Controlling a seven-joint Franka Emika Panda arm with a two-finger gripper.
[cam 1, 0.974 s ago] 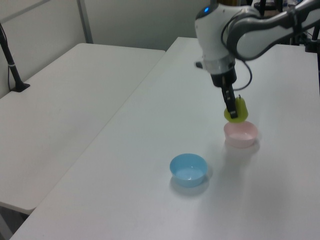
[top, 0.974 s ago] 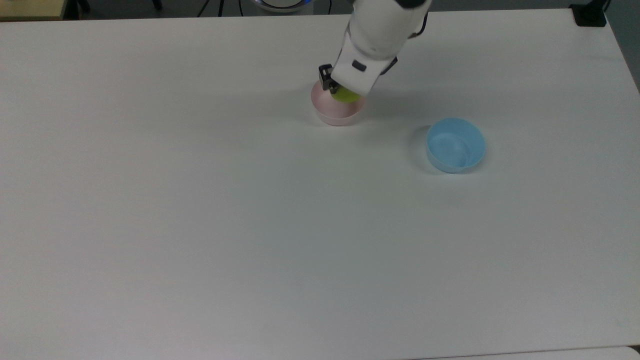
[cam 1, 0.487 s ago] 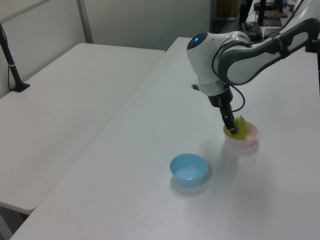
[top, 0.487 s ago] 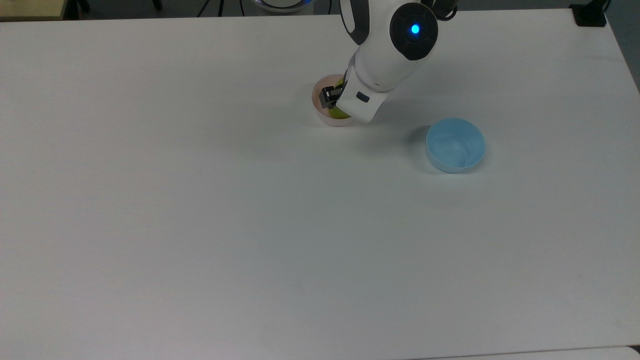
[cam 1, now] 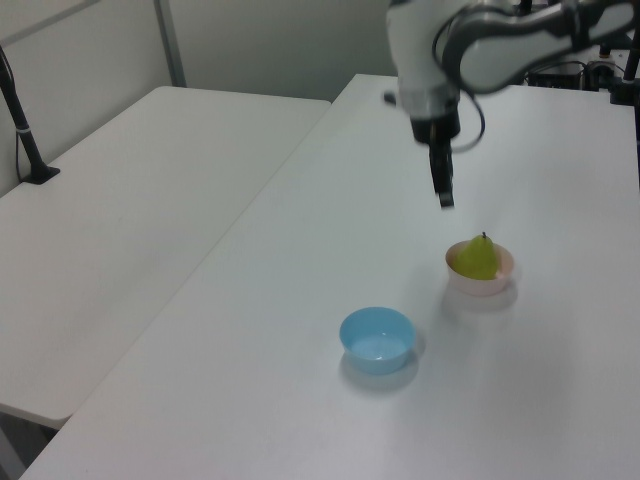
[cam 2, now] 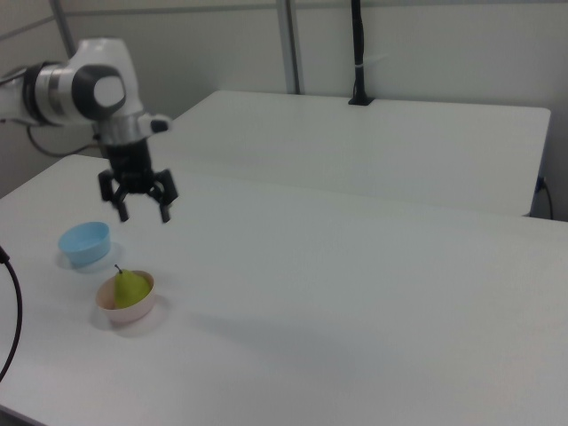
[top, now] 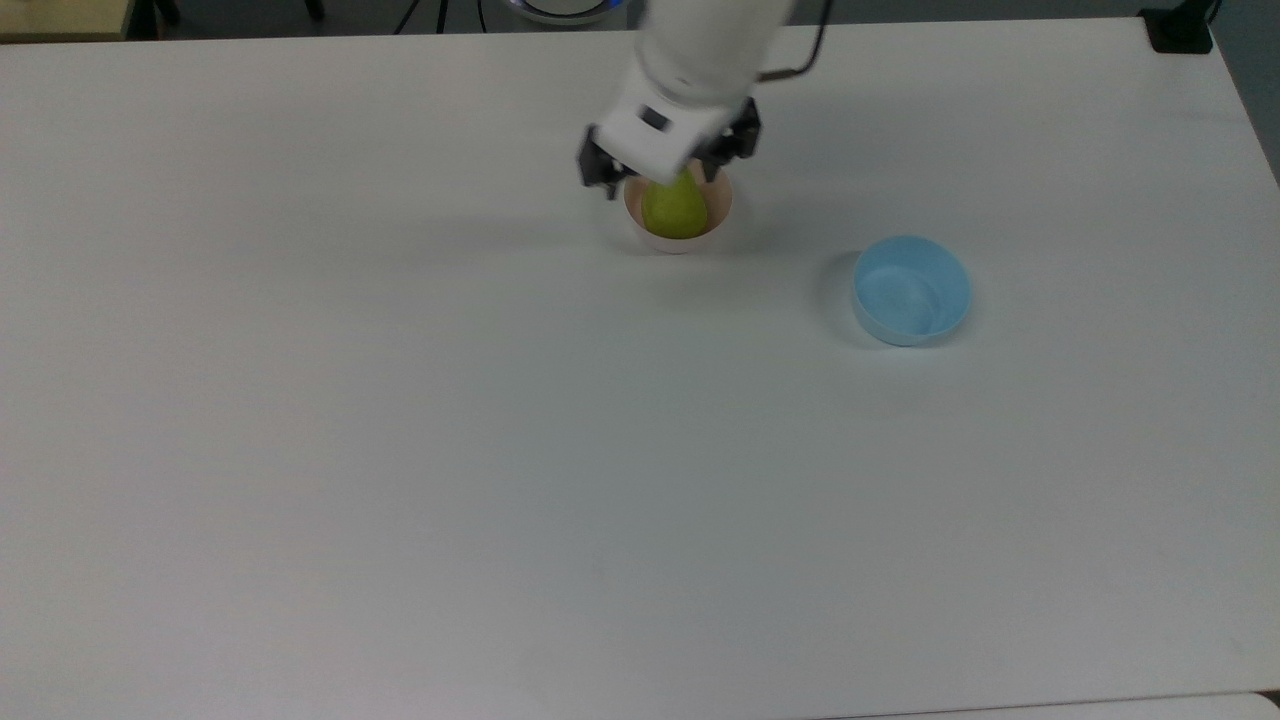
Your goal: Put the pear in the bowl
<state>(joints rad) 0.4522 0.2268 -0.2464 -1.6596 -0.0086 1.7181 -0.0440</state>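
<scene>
- My end effector (cam 2: 142,209) is hanging above the pink bowl (cam 2: 110,311) with its two fingers spread apart and nothing between them.
- In the right view it is hovering well above the bowl's rim, with clear air between its fingertips and the pear's stem.
- The pear (cam 2: 130,287) is sitting inside the bowl, just below me; in the left view the end effector (cam 1: 444,196) is standing up and toward the left view's left of the fruit.
- The pear's long axis is pointing roughly upward, broad end down in the bowl and the short dark stem on top, perhaps leaning a little.
- In the top view my fingers are straddling the bowl's far rim, one on either side, and the pear (top: 675,208) is showing just below my white housing.
- I am judging the placing as done: the fruit is resting in the bowl and I am not gripping it.
- The move ahead, as I judge it, is turning on going up and away from the bowl, so that no fingertip catches the stem or nudges the rim.
- The blue bowl (top: 911,290) is lying well apart from the pink bowl, toward the top view's right and slightly nearer the camera, and it is holding nothing.
- The desk (top: 400,450) around the pink bowl is bare, and its edges are lying far from the bowl except the top view's far edge, which is fairly near.
</scene>
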